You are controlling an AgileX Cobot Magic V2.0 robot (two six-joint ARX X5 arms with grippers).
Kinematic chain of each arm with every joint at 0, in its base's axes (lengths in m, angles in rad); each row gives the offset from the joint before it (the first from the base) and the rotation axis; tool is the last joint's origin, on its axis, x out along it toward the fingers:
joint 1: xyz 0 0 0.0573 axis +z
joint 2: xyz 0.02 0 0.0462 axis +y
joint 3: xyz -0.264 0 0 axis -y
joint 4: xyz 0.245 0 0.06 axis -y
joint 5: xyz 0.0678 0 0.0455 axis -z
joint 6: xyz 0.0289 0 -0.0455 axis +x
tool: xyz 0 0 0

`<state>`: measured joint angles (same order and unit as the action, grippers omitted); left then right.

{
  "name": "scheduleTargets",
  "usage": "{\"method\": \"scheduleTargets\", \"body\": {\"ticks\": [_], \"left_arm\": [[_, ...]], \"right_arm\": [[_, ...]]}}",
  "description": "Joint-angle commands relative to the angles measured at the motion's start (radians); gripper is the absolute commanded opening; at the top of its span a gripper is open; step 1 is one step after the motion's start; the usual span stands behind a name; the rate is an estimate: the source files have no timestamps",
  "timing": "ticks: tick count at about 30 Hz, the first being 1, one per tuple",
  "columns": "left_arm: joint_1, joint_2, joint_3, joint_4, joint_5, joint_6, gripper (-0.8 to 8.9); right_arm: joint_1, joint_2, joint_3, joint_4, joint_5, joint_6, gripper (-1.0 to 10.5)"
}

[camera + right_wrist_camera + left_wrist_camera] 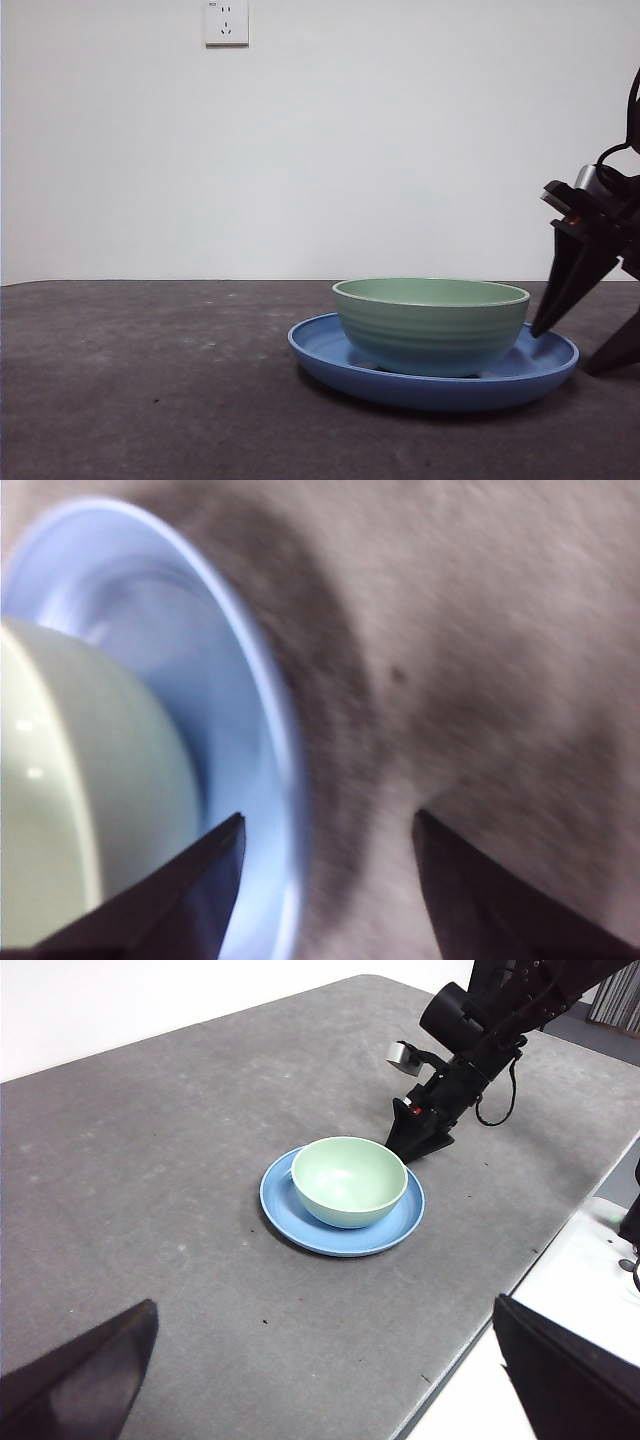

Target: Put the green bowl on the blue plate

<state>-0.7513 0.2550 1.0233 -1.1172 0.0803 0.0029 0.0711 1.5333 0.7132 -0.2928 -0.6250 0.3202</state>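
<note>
On the blue plate (330, 350), green bowl (431, 325) sits upright.

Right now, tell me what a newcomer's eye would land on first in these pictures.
First, the green bowl sitting inside the blue plate on the grey table. Next, the right gripper, dark and angled, its open jaws low beside the plate's rim, holding nothing. The left gripper hangs back, open, well away from the dishes.

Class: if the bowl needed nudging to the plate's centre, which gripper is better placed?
Likely the right gripper: open beside the blue plate holding the green bowl; the left gripper hangs far off.
</note>
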Motion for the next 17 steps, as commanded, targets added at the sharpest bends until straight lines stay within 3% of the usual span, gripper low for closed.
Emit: {"method": "scheduleTargets", "body": {"ticks": [1, 8, 11, 17], "left_arm": [[-0.008, 0.001, 0.01, 0.014, -0.002, 0.008, 6.57], [-0.008, 0.001, 0.01, 0.016, -0.003, 0.008, 6.57], [-0.008, 0.001, 0.01, 0.019, -0.003, 0.008, 6.57], [-0.008, 0.001, 0.01, 0.019, -0.003, 0.008, 6.57]], "right_arm": [[0.003, 0.039, 0.013, 0.034, -0.038, -0.01, 2.3], [0.006, 0.043, 0.013, 0.039, -0.03, -0.009, 1.1], [0.006, 0.043, 0.013, 0.039, -0.032, -0.008, 0.1], [0.006, 0.043, 0.028, 0.038, -0.061, 0.007, 0.1]]}}
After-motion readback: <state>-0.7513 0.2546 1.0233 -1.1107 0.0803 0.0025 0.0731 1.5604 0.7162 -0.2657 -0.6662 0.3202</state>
